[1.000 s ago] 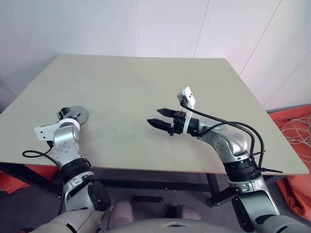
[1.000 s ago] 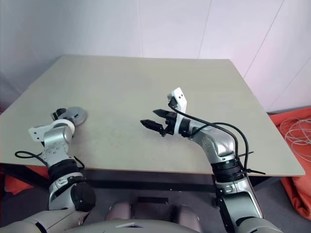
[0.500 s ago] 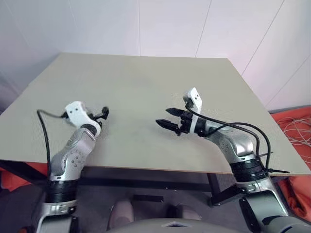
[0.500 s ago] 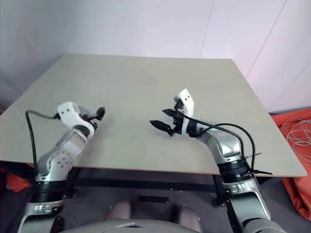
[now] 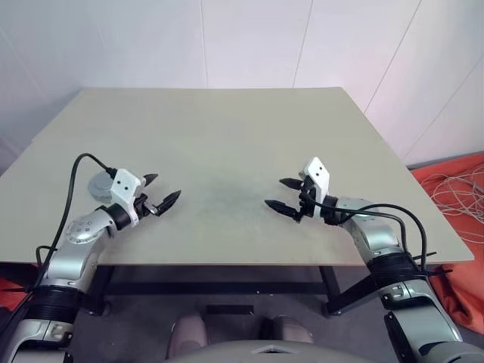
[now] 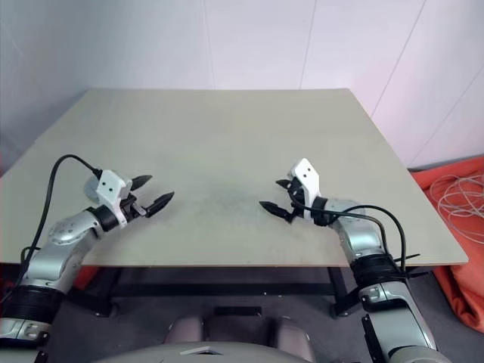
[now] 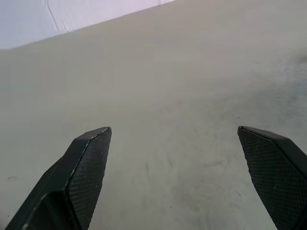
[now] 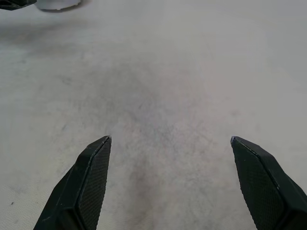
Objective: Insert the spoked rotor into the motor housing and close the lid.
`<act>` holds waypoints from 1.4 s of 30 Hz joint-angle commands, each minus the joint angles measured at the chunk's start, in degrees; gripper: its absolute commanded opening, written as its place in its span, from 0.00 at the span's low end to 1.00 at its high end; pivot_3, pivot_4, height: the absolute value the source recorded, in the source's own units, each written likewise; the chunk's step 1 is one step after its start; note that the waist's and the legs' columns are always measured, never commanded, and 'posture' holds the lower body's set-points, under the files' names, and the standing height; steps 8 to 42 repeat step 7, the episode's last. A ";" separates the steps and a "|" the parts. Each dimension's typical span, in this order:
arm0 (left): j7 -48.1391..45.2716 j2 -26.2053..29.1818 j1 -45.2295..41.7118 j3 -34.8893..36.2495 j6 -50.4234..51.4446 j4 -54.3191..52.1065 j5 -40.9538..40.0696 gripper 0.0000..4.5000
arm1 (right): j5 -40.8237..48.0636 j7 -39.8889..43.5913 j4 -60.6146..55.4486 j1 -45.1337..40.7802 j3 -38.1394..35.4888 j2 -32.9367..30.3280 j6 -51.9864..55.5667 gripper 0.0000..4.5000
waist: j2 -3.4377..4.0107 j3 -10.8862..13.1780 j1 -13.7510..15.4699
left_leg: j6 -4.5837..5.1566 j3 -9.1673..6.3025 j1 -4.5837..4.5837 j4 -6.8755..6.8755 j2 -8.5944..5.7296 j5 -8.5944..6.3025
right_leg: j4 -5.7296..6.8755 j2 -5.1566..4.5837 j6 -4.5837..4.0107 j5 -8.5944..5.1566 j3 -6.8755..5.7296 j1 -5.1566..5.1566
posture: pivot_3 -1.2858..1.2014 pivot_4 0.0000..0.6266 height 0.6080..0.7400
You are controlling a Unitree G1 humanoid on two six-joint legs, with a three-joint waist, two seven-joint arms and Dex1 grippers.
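Observation:
A short round grey piece (image 5: 99, 182), seemingly the motor housing with a plain grey top, sits near the table's left edge, half hidden behind my left wrist. I cannot tell the lid apart on it. The spoked rotor is out of view. My left gripper (image 5: 166, 186) hangs open just right of that piece, with nothing between its fingers (image 7: 86, 167). My right gripper (image 5: 276, 193) is open over the bare front right of the table (image 5: 227, 128), pointing left, and its fingers (image 8: 91, 177) hold nothing.
The beige table's front edge runs just below both grippers. On the floor to the right lie an orange cloth (image 5: 454, 227) and loose white cables (image 5: 454, 181). A white wall stands behind the table.
My left gripper has left the round grey piece, swung up and come down to its right. My right gripper has moved right and lower. The view has shifted too.

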 commanded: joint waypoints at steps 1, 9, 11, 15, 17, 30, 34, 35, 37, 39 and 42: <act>-2.60 0.86 0.41 2.59 -1.70 -0.16 1.04 0.99 | 1.22 1.35 -0.10 -1.76 -2.26 0.30 -1.87 1.00 | 0.01 0.00 0.02 | 0.00 0.00 0.03 0.00 0.00 0.00 | 0.00 0.00 0.00 0.00 0.01 0.04 | 0.52 0.00 1.00; -1.60 -0.82 0.61 3.65 -0.70 0.55 3.01 0.99 | 1.04 1.26 -0.70 -1.48 -2.67 0.93 -1.21 1.00 | 0.01 0.01 0.04 | 0.01 0.02 0.13 0.00 0.00 0.00 | 0.00 0.00 -0.01 -0.01 0.03 0.11 | 0.52 0.00 1.00; -1.60 -0.82 0.61 3.65 -0.70 0.55 3.01 0.99 | 1.04 1.26 -0.70 -1.48 -2.67 0.93 -1.21 1.00 | 0.01 0.01 0.04 | 0.01 0.02 0.13 0.00 0.00 0.00 | 0.00 0.00 -0.01 -0.01 0.03 0.11 | 0.52 0.00 1.00; -1.60 -0.82 0.61 3.65 -0.70 0.55 3.01 0.99 | 1.04 1.26 -0.70 -1.48 -2.67 0.93 -1.21 1.00 | 0.01 0.01 0.04 | 0.01 0.02 0.13 0.00 0.00 0.00 | 0.00 0.00 -0.01 -0.01 0.03 0.11 | 0.52 0.00 1.00; -1.60 -0.82 0.61 3.65 -0.70 0.55 3.01 0.99 | 1.04 1.26 -0.70 -1.48 -2.67 0.93 -1.21 1.00 | 0.01 0.01 0.04 | 0.01 0.02 0.13 0.00 0.00 0.00 | 0.00 0.00 -0.01 -0.01 0.03 0.11 | 0.52 0.00 1.00; -1.60 -0.82 0.61 3.65 -0.70 0.55 3.01 0.99 | 1.04 1.26 -0.70 -1.48 -2.67 0.93 -1.21 1.00 | 0.01 0.01 0.04 | 0.01 0.02 0.13 0.00 0.00 0.00 | 0.00 0.00 -0.01 -0.01 0.03 0.11 | 0.52 0.00 1.00; -1.60 -0.82 0.61 3.65 -0.70 0.55 3.01 0.99 | 1.04 1.26 -0.70 -1.48 -2.67 0.93 -1.21 1.00 | 0.01 0.01 0.04 | 0.01 0.02 0.13 0.00 0.00 0.00 | 0.00 0.00 -0.01 -0.01 0.03 0.11 | 0.52 0.00 1.00; -1.60 -0.82 0.61 3.65 -0.70 0.55 3.01 0.99 | 1.04 1.26 -0.70 -1.48 -2.67 0.93 -1.21 1.00 | 0.01 0.01 0.04 | 0.01 0.02 0.13 0.00 0.00 0.00 | 0.00 0.00 -0.01 -0.01 0.03 0.11 | 0.52 0.00 1.00; -1.60 -0.82 0.61 3.65 -0.70 0.55 3.01 0.99 | 1.04 1.26 -0.70 -1.48 -2.67 0.93 -1.21 1.00 | 0.01 0.01 0.04 | 0.01 0.02 0.13 0.00 0.00 0.00 | 0.00 0.00 -0.01 -0.01 0.03 0.11 | 0.52 0.00 1.00; -1.60 -0.82 0.61 3.65 -0.70 0.55 3.01 0.99 | 1.04 1.26 -0.70 -1.48 -2.67 0.93 -1.21 1.00 | 0.01 0.01 0.04 | 0.01 0.02 0.13 0.00 0.00 0.00 | 0.00 0.00 -0.01 -0.01 0.03 0.11 | 0.52 0.00 1.00; -1.60 -0.82 0.61 3.65 -0.70 0.55 3.01 0.99 | 1.04 1.26 -0.70 -1.48 -2.67 0.93 -1.21 1.00 | 0.01 0.01 0.04 | 0.01 0.02 0.13 0.00 0.00 0.00 | 0.00 0.00 -0.01 -0.01 0.03 0.11 | 0.52 0.00 1.00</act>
